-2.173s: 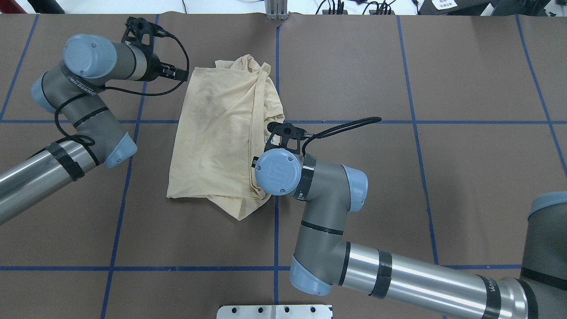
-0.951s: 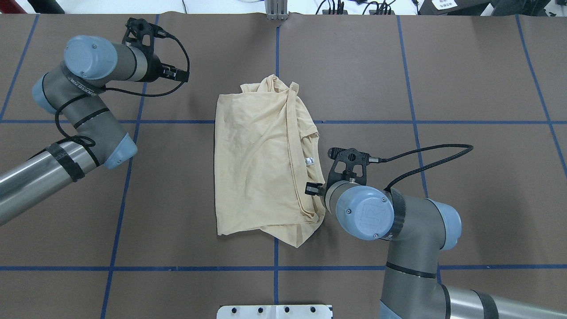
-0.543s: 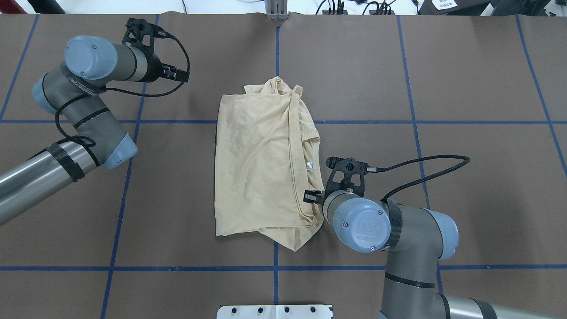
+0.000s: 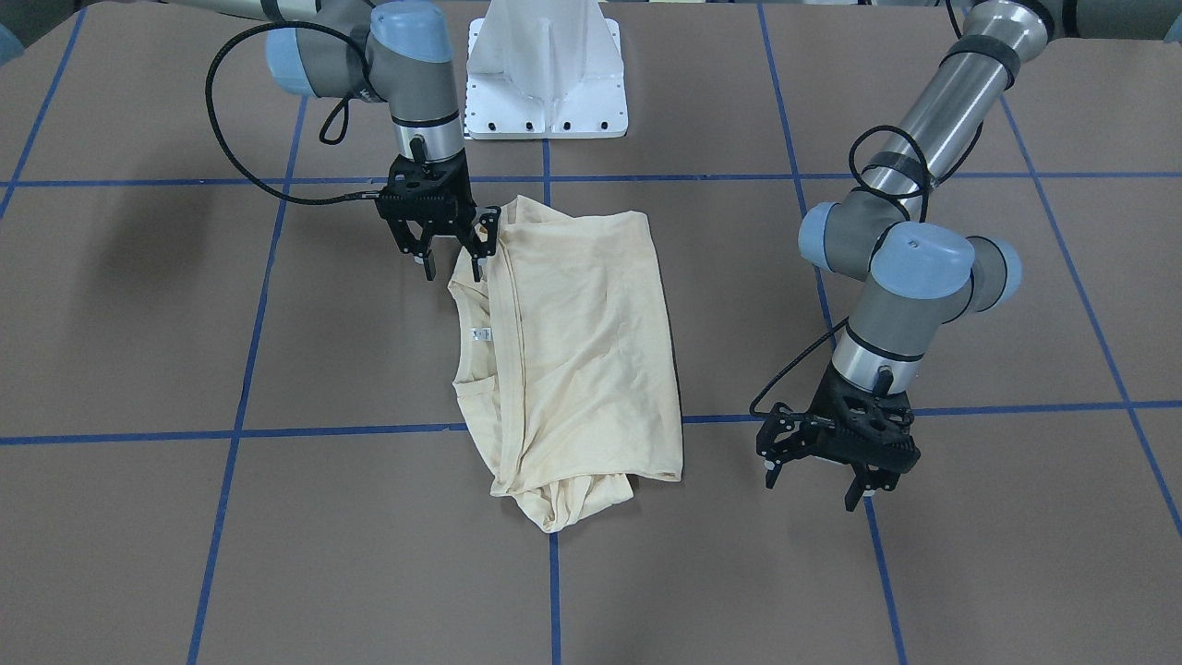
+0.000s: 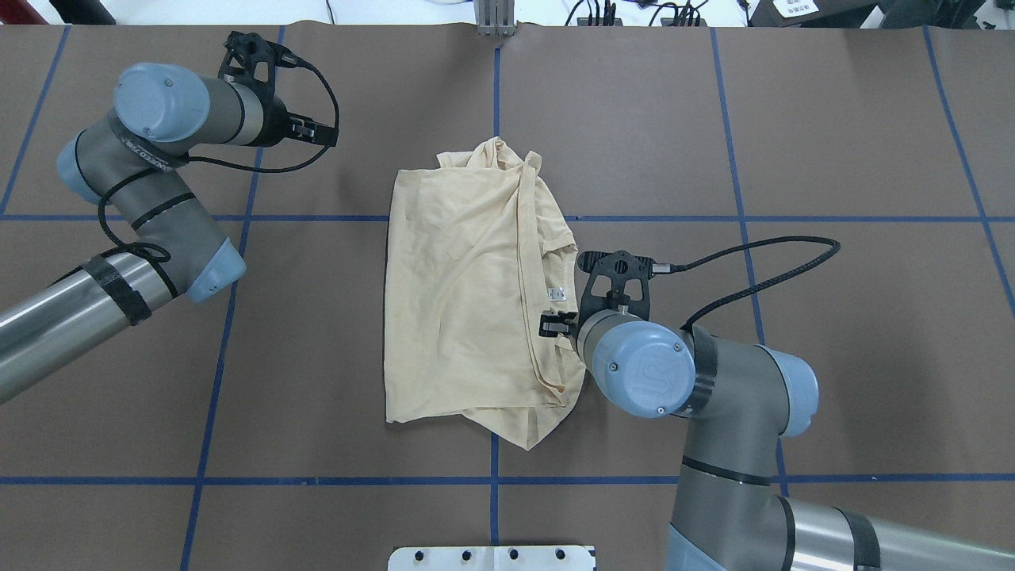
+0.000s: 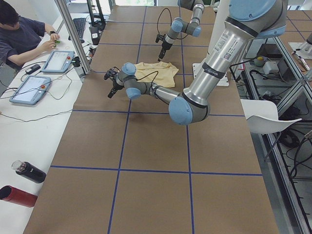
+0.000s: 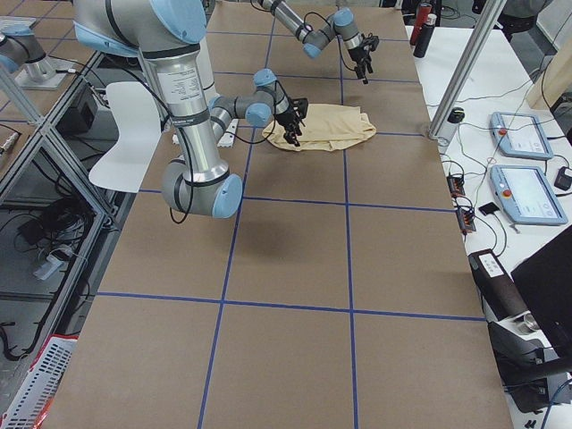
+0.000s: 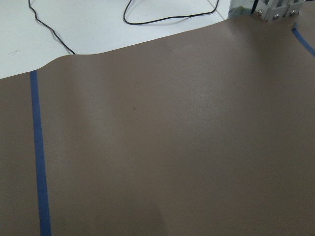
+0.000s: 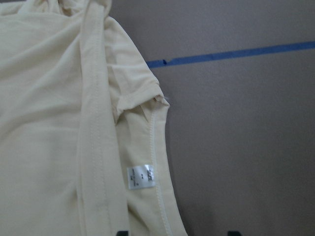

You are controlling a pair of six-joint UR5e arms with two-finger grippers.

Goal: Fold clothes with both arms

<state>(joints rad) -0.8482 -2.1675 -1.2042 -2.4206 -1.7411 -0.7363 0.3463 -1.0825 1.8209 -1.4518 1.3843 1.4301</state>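
Brown worktop point(image 4: 277, 554) crossed by blue tape lines point(image 4: 231, 432) — the cream-yellow T-shirt point(image 4: 582, 342) lies folded lengthwise near its middle, bunched at the end farthest from the robot. The right end effector point(image 4: 452, 272) points down at the shirt's neckline edge, fingers spread wide and gripping nothing. Its wrist view shows the white neck label point(image 9: 141, 177) just ahead of the fingertips. The left end effector point(image 4: 810, 491) hangs over bare worktop, well apart from the shirt — also spread, empty.
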